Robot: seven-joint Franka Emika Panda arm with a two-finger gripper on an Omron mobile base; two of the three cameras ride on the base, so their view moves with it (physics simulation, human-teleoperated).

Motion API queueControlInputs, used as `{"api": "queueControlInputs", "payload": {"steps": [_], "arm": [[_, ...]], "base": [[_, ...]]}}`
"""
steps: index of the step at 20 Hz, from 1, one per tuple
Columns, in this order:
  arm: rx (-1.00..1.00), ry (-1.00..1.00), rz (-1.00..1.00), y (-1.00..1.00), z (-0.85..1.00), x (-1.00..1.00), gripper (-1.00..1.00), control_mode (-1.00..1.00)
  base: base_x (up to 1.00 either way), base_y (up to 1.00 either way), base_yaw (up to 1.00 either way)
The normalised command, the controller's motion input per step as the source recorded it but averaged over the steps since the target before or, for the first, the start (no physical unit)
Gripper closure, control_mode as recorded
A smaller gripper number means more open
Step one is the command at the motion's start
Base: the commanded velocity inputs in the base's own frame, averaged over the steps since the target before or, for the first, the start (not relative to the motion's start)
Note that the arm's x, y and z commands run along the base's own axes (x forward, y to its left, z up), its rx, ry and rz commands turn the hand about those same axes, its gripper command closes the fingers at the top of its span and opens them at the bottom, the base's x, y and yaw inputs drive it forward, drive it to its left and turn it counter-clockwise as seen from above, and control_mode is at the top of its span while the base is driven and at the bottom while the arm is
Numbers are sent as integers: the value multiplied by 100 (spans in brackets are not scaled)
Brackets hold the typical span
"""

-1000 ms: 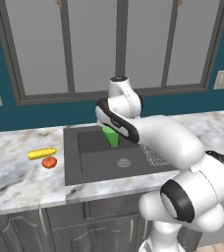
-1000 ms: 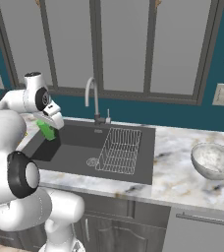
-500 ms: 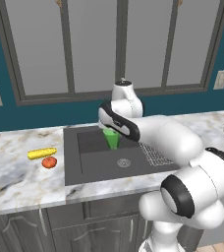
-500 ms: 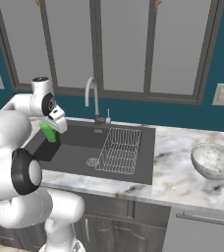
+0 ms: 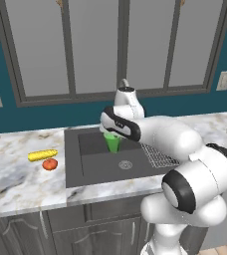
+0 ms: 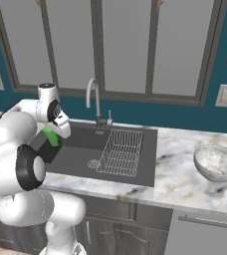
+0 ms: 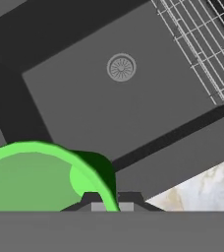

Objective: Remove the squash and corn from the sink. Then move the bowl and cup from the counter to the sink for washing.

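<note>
Open basin floor lies below me around the drain [image 7: 121, 67] of the sink [image 5: 93, 169]; the wire rack [image 6: 120, 152] fills its right side, the faucet [image 6: 92, 98] rises behind, and the cup [image 5: 112, 142] hangs over the left half.

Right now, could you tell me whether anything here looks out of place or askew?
Nothing stands out. The corn and squash lie on the counter, the bowl sits upright, and the gripper holds the cup upright over the sink.
</note>
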Motion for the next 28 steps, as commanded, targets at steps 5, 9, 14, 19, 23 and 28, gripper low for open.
{"api": "queueControlInputs", "payload": {"steps": [5,9,14,19,23,28], "arm": [[3,1,0,1,-23,19,100,-100],[1,1,0,13,-24,16,100,-100],[0,1,0,8,-23,16,100,-100],[0,4,0,4,-25,18,100,-100],[0,4,0,5,-24,18,100,-100],[0,1,0,10,-21,18,100,-100]], "base": [[0,0,0],[0,0,0],[0,0,0],[0,0,0],[0,0,0],[0,0,0]]}}
